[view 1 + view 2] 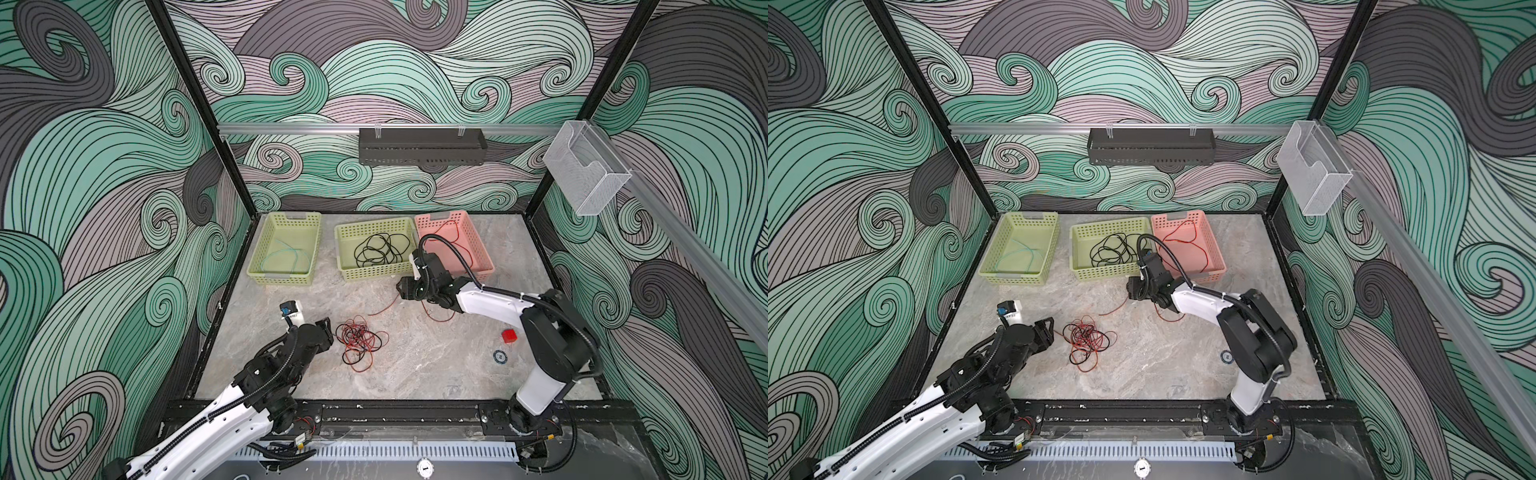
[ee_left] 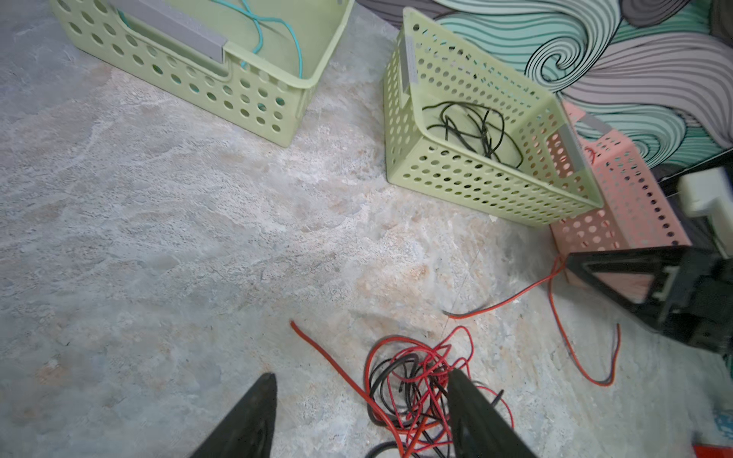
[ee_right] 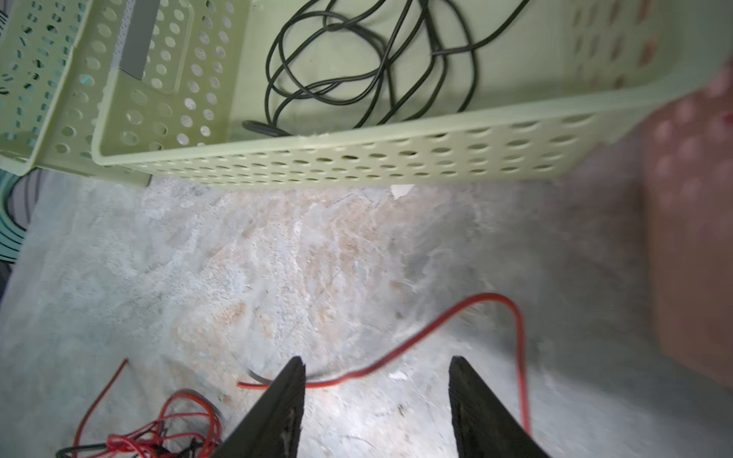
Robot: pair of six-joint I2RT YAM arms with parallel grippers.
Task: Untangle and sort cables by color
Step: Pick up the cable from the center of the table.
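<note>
A tangle of red and black cables lies on the table's front middle. My left gripper is open just left of it, one finger over the tangle's edge and nothing gripped. A loose red cable trails toward the baskets. My right gripper hangs open above it, empty. At the back, a teal cable lies in the left green basket, black cables in the middle green basket, and a red cable in the pink basket.
A small red cube and a round blue disc sit on the table near the right arm's base. A black tray and a clear holder hang on the walls. The right arm's hose arches over the pink basket.
</note>
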